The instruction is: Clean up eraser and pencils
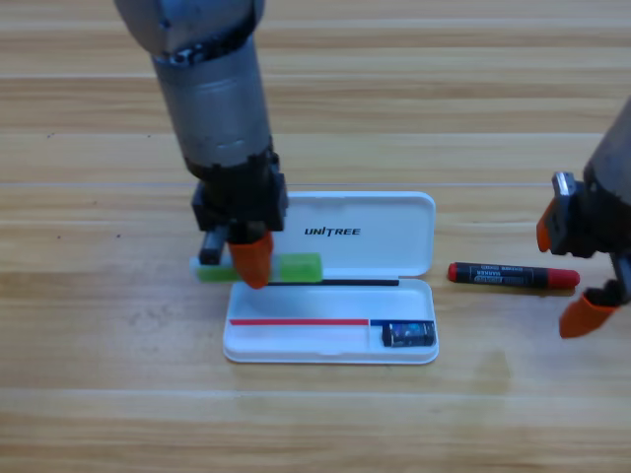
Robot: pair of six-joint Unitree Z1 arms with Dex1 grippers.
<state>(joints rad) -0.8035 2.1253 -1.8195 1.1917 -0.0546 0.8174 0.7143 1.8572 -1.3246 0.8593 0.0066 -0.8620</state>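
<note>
Your left gripper [251, 258] clamps the bright green pencil [296, 267] at the white plastic case's [394, 246] far-left edge. Dark eraser [408, 334] sits inside; red pencil [513, 275] lies on the counter by your right gripper [572, 276], jaws wide.

Robotics lab or test bench, bare wood-plank worktop [414, 79] seen from above; two grey robot arms reaching in; white pencil case [365, 229] printed UNITREE, lying open

Grey cylindrical arms [212, 89], black grippers (orange jaws)
</note>
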